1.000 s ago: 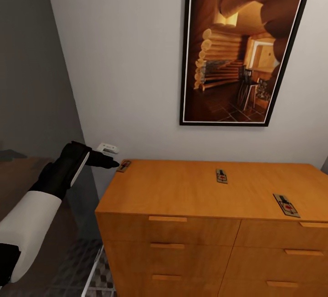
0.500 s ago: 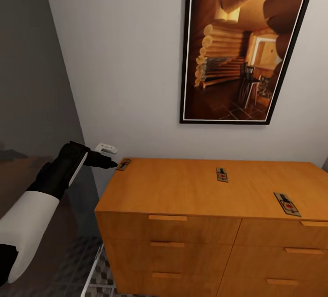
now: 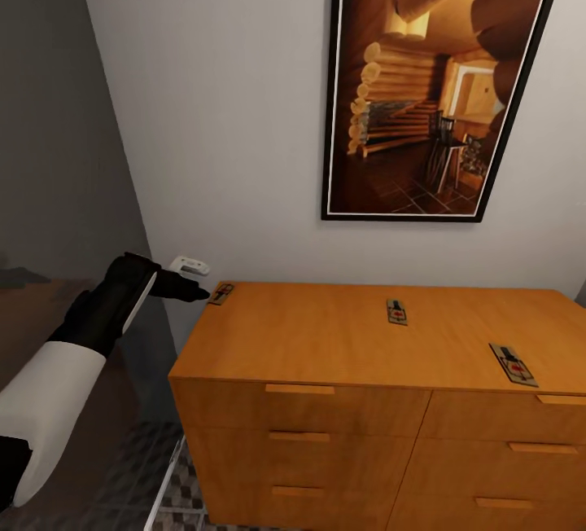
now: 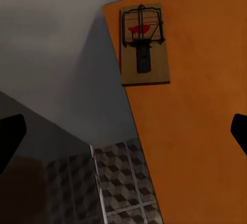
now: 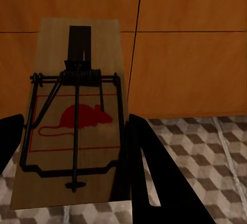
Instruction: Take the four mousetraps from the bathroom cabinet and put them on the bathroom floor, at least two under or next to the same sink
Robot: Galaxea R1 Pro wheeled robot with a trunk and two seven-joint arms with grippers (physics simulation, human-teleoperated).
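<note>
The low wide orange-brown wooden chest of drawers [image 3: 366,401] stood against the pale wall, below the tall black-framed picture of a log interior [image 3: 435,83]. Three small flat tan wooden mousetraps lay well apart on its top: one [image 3: 220,294] at the rear left corner, one [image 3: 396,312] mid-top, one [image 3: 512,365] near the front right. The left gripper [image 3: 195,293] hovered just beside the corner trap. The cube-patterned tiled floor [image 3: 175,482] lay left of the chest. A fourth mousetrap [image 5: 74,131] sat between the right gripper's fingers [image 5: 154,177], before the drawer fronts.

Framed log-cabin picture [image 3: 435,83] on white wall [image 3: 220,124], small white wall fitting [image 3: 189,265]
</note>
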